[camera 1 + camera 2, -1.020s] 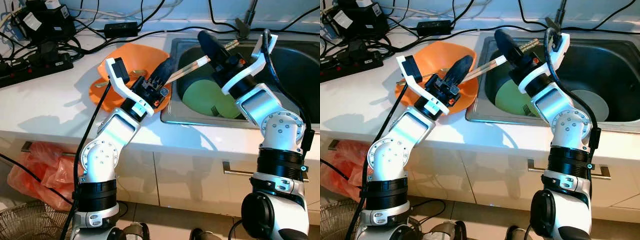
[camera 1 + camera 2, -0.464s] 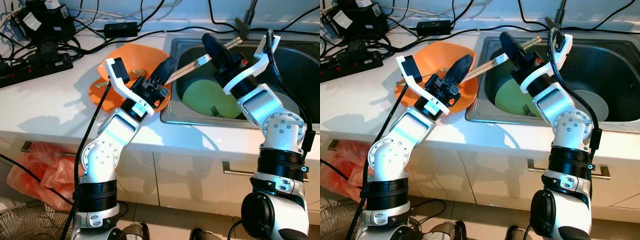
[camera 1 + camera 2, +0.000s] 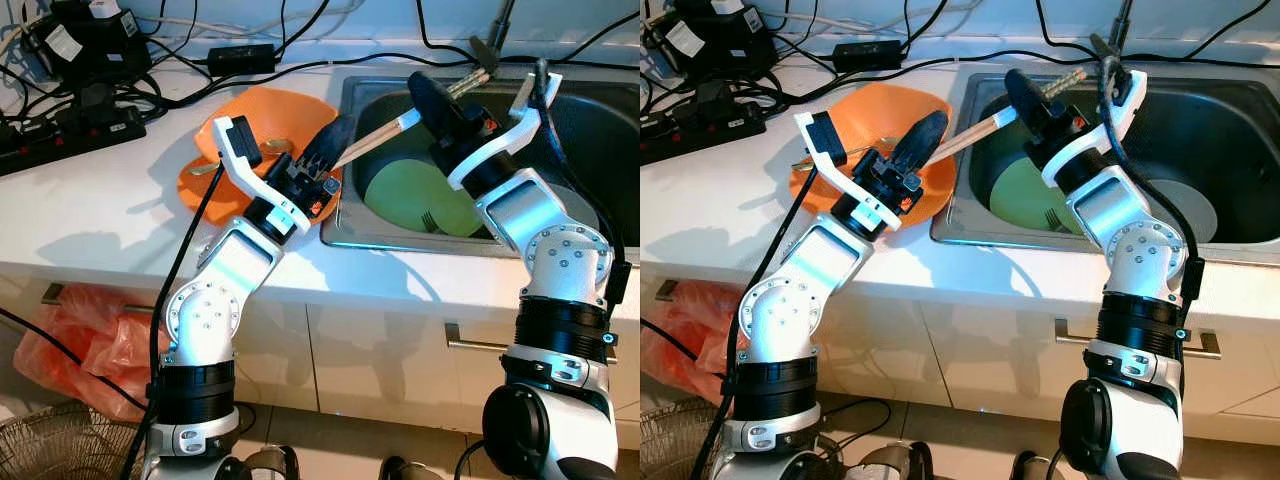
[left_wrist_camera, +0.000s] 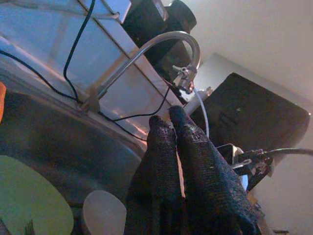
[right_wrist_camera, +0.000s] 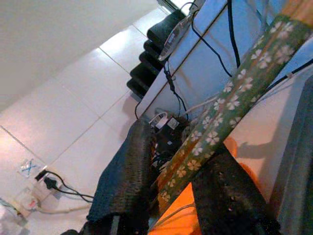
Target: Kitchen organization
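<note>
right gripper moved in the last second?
Hardly. The right gripper, shut on the chopsticks, stayed almost still.

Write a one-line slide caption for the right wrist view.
Right gripper shut on flower-patterned chopsticks, orange bowl beyond.

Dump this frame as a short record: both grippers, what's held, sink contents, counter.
right gripper: over the sink, fingers shut on the chopsticks
chopsticks: flower-patterned, slanting from the right gripper toward the orange bowl
left gripper: at the bowl's sink-side edge, fingers shut
orange bowl: on the counter beside the sink
sink: holds a green plate and a white dish
counter: power strip and cables at the back
</note>
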Controlling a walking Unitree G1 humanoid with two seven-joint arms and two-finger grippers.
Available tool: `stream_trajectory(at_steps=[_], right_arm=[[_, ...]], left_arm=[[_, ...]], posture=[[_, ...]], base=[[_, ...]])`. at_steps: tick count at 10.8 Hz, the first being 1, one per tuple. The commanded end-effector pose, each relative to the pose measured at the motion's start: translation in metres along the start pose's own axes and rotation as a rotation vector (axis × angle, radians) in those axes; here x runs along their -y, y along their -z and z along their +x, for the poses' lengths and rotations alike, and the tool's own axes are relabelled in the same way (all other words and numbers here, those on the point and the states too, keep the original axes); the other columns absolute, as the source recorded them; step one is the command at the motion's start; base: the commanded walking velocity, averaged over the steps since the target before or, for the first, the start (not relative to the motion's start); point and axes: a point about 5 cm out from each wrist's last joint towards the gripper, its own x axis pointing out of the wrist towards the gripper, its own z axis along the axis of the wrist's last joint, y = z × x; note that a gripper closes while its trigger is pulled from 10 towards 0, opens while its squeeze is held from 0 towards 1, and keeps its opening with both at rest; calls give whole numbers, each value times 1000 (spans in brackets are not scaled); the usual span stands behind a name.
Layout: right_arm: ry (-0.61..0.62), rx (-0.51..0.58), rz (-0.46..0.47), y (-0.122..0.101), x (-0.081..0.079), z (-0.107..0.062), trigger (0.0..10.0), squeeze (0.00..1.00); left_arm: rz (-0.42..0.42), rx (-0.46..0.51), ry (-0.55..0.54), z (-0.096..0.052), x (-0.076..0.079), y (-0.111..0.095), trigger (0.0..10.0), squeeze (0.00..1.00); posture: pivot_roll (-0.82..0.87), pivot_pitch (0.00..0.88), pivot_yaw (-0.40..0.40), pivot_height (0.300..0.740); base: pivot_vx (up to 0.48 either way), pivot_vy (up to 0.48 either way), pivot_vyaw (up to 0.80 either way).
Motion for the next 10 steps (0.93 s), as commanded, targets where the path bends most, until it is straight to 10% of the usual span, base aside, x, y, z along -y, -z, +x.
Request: stream_trajectory(at_steps=[1, 4, 5, 6, 7, 10], right_arm=[[-79, 17, -26, -6, -18, 8, 0, 0], [-45, 30, -16, -7, -13, 9, 0, 0], [-1, 52, -15, -10, -7, 9, 0, 0], [4, 55, -15, -10, -6, 8, 0, 0], [47, 81, -16, -14, -1, 8, 0, 0], [190, 229, -33, -41, 14, 4, 0, 0]], left_arm=[[36, -109, -150, -7, -22, 17, 10000, 0], [77, -192, -174, -11, -26, 28, 10000, 0], [79, -211, -174, -13, -26, 32, 10000, 718], [79, -210, -174, -14, -26, 32, 10000, 718], [80, -210, -165, -14, -25, 30, 10000, 1000], [135, -214, -146, -14, -21, 27, 10000, 1000]], posture=[[23, 114, 83, 740], [25, 117, 81, 740], [27, 119, 82, 740], [27, 120, 82, 740], [29, 123, 83, 740], [31, 131, 83, 740]], base=[[0, 0, 0], [0, 0, 0], [0, 0, 0], [0, 0, 0], [0, 0, 0], [0, 0, 0]])
